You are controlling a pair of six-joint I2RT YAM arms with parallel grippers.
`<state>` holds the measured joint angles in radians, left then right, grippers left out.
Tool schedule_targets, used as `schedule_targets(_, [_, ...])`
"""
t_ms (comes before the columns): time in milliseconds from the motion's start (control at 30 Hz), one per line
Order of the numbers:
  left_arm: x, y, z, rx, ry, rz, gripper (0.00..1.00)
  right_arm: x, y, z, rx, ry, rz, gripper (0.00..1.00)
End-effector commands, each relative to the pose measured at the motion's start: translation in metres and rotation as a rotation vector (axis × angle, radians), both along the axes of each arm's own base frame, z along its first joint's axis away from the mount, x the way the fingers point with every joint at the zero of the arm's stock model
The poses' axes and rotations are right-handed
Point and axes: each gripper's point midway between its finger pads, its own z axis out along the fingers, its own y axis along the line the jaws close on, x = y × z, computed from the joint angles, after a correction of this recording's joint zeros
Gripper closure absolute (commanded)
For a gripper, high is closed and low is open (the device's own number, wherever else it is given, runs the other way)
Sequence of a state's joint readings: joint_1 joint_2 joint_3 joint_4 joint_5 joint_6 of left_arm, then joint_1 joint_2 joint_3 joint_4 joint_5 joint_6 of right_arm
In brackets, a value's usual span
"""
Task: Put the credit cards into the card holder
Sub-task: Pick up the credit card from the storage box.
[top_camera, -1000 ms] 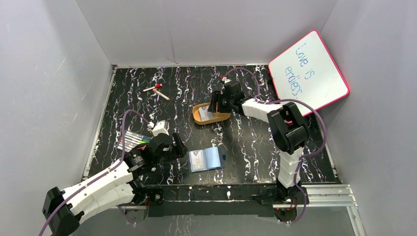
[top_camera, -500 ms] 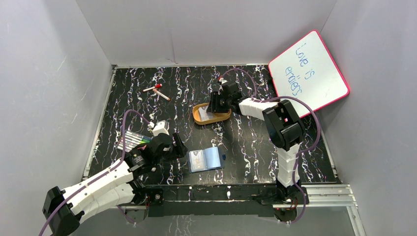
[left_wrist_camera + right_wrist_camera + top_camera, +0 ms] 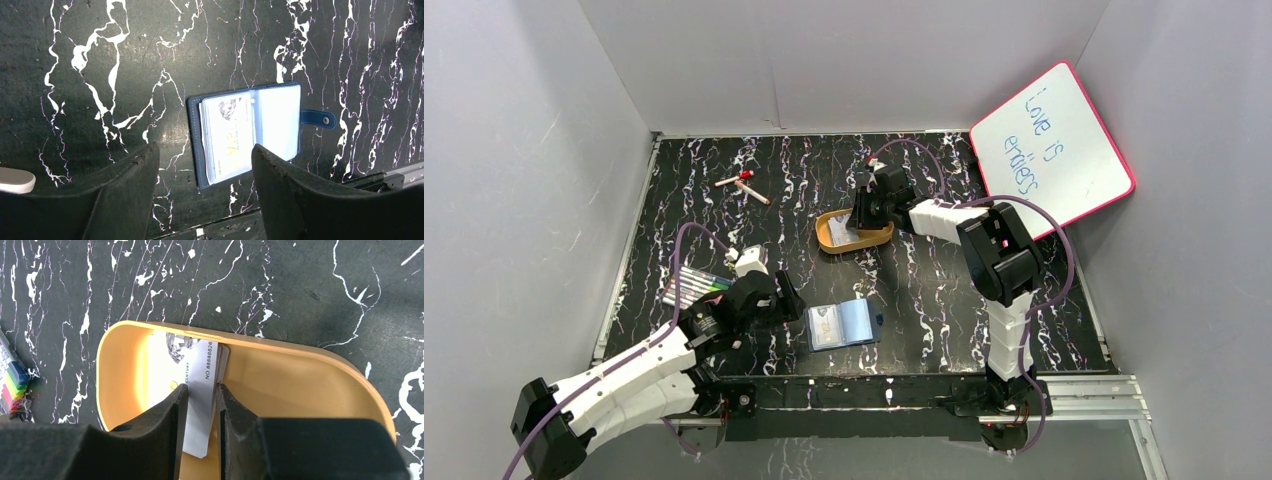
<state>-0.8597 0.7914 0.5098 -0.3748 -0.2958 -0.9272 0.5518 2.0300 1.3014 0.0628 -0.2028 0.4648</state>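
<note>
From above, you are seeing the card holder [image 3: 842, 324] lying open at the near edge, ready for loading, while the right gripper [image 3: 864, 215] is hanging over the orange tray [image 3: 829, 240], its tips hidden. Left wrist: the left gripper [image 3: 204, 149] is hovering wide and empty just beside it. Right wrist: narrow jaws are straddling the credit cards [image 3: 200, 360] in the tray; whether they are pinching, you cannot tell

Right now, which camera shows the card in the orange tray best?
Right wrist view: the credit card lies in the orange tray between the fingers of the right end effector, its print readable. The top external view shows only a pale sliver in the tray. The left wrist view misses it, showing only the card holder.
</note>
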Motion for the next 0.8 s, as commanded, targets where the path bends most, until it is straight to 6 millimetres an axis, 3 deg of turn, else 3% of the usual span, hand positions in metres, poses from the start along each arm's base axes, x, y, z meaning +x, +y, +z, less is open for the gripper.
schedule_targets(0, [0.003, 0.002, 0.005, 0.004, -0.016, 0.016, 0.35, 0.013, -0.009, 0.017, -0.016, -0.069, -0.034, 0.67])
schedule_targets(333, [0.003, 0.002, 0.006, -0.004, -0.017, 0.017, 0.35, 0.011, -0.015, 0.034, 0.028, -0.092, -0.042, 0.76])
schedule_targets(767, [0.003, 0.001, 0.007, -0.010, -0.017, 0.015, 0.35, 0.001, -0.012, 0.056, 0.093, -0.117, -0.007, 1.00])
